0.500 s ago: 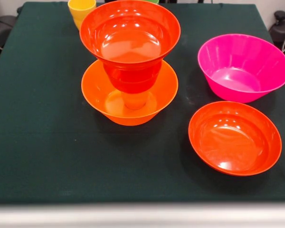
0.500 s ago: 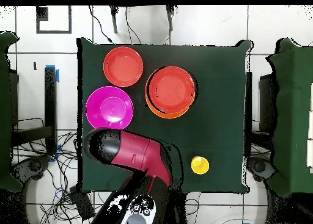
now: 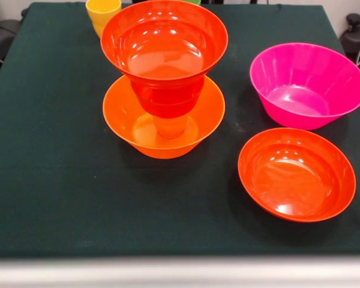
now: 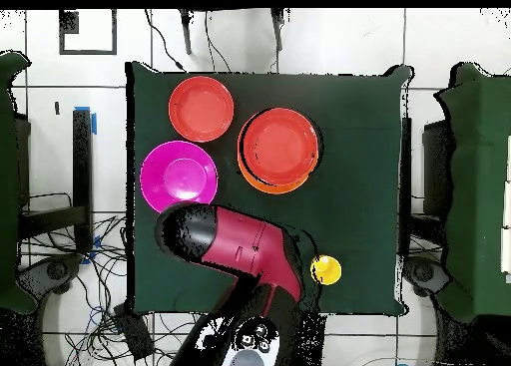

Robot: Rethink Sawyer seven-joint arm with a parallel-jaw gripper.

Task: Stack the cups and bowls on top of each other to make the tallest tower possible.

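The tower stands at mid-table: a large orange bowl [image 3: 163, 123] holds an orange cup [image 3: 171, 127], a red-orange piece [image 3: 167, 96] sits on the cup, and a wide red-orange bowl [image 3: 164, 39] tops it. From overhead the top bowl [image 4: 279, 146] covers most of the orange bowl [image 4: 261, 183]. A second wide red-orange bowl [image 3: 296, 174] [image 4: 201, 108] and the magenta-pink bowl [image 3: 307, 84] [image 4: 179, 175] stand apart. A yellow cup [image 3: 102, 13] [image 4: 326, 270] stands at the table's robot side. The arm [image 4: 245, 247] lies over that edge beside the yellow cup. The gripper itself does not show.
A green sliver [image 3: 192, 2] shows at the top edge of the front view, behind the tower. The dark green table cloth [image 3: 54, 180] ends at a pale front edge [image 3: 180, 270]. Cables and chairs surround the table in the overhead view.
The arm has swung sideways along the robot-side edge toward the yellow cup. The bowls, cups and tower have not moved.
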